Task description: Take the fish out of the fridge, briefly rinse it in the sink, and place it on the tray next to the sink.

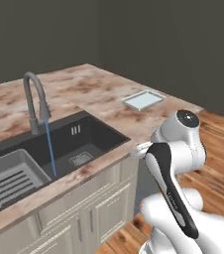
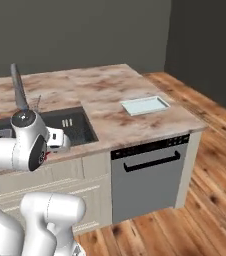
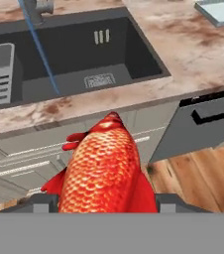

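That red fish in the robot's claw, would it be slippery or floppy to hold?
Probably slippery: the fish has glossy scales, and the water stream would wet it. It juts straight out without drooping, so seemingly stiff. Its tapering body could slide free.

The brown marbled stone counter (image 1: 99, 87) stretches ahead of the claw (image 3: 104, 198). The dark sink (image 3: 84, 54) is sunk into it straight ahead, slightly left, and the pale tray (image 3: 220, 11) lies flat on the stone ahead to the claw's right.

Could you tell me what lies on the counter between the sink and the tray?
Nothing: between the sink and the tray the brown marbled counter is bare, as the right base view shows.
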